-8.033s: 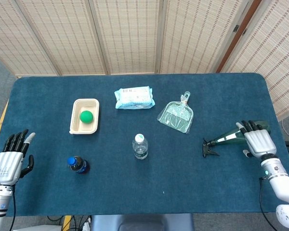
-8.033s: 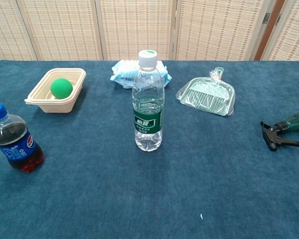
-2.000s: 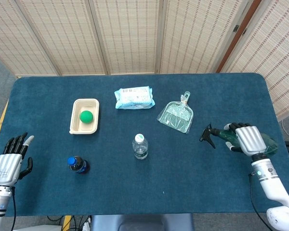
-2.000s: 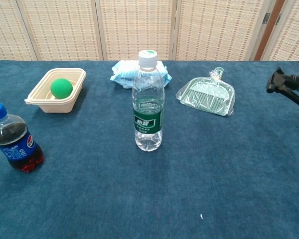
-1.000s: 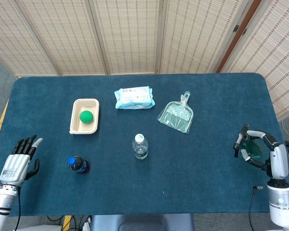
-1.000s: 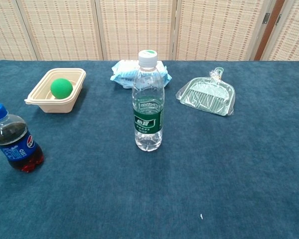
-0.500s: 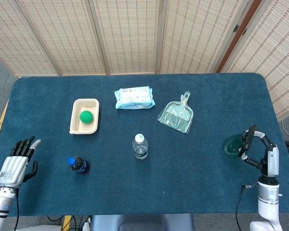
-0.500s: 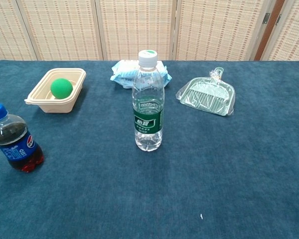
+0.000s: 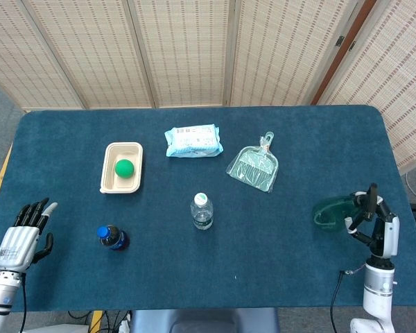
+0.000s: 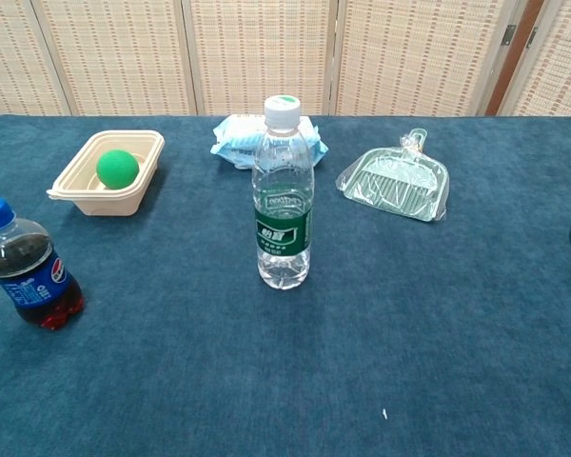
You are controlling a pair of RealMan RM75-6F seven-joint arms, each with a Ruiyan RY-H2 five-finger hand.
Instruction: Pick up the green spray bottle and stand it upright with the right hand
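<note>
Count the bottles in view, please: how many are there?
3: water bottle at table centre, cola bottle front left, green spray bottle in the right hand.

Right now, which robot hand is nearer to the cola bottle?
Left. The left robot hand is just left of the cola bottle; the right robot hand is across the table.

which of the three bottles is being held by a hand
The green spray bottle, gripped by the right hand. The clear water bottle and the blue-capped cola bottle stand alone, untouched.
</note>
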